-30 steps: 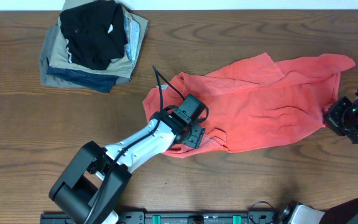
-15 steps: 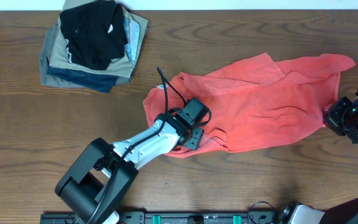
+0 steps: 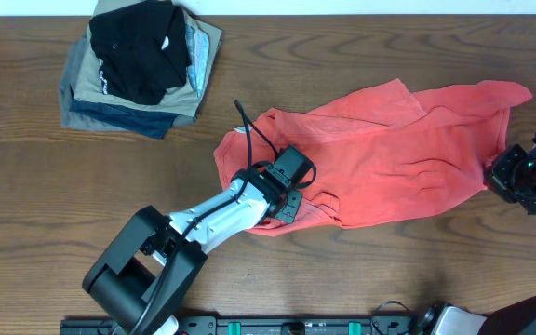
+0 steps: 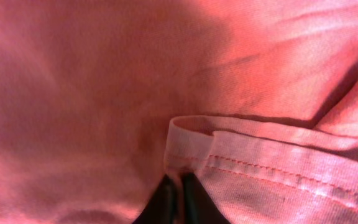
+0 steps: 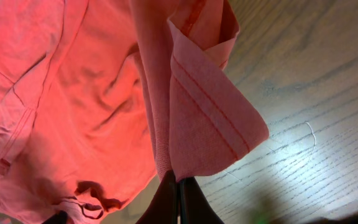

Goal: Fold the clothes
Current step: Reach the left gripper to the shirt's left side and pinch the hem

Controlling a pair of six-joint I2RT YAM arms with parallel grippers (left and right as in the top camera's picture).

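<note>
The coral-red T-shirt [image 3: 398, 149] lies crumpled and stretched sideways across the middle and right of the wooden table [image 3: 361, 270]. My left gripper [image 3: 291, 197] sits on its lower left edge. In the left wrist view the left gripper [image 4: 178, 190] is shut on a folded bit of stitched hem [image 4: 253, 165]. My right gripper [image 3: 497, 179] is at the shirt's lower right corner. Seen from the right wrist, the right gripper [image 5: 179, 186] is shut on a hemmed corner [image 5: 210, 124], lifted well above the wood.
A stack of folded garments [image 3: 138, 70], black on top of tan, grey and blue, stands at the back left. The left arm's base [image 3: 138, 274] is near the front edge. Bare wood lies between the stack and the shirt.
My left gripper has gone from open to shut on the shirt's hem, after shifting slightly along the edge. The right gripper and the shirt's right end have not moved.
</note>
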